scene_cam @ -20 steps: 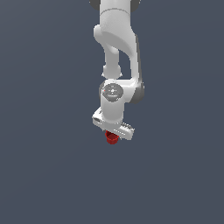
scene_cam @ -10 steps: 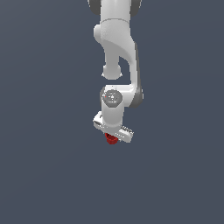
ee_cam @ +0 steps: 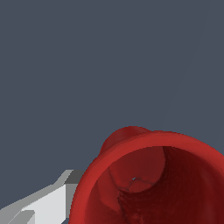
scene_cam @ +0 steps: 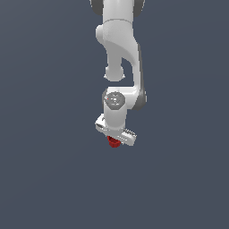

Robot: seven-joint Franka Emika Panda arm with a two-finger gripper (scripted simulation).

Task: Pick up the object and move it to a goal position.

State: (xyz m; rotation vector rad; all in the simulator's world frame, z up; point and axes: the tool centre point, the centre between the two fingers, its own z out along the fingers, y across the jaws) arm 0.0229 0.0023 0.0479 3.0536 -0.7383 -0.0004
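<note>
Compared with a second ago, the arm (scene_cam: pixel 120 53) has drawn its wrist a little lower in the exterior view, and the hand has slid with it, but the red cup (scene_cam: pixel 114 142) just below frame centre has stayed where it was. Half a second ago the arm was nearly where it is now, so the drift is small.

The gripper (scene_cam: pixel 115 139) sits just below the middle of the exterior view, its white crossbar tilted, and the cup pokes out from under it, touching it, mostly hidden. The jaws appear clamped on the cup, though only one finger (ee_cam: pixel 41 203) shows, at the lower left of the wrist view, pressed against the cup's outer wall.

In the wrist view the cup (ee_cam: pixel 153 179) fills the lower right, its wide rim and hollow inside facing the camera.

All round the arm, to every edge of both views, there is only flat grey-blue ground (scene_cam: pixel 44 170).
</note>
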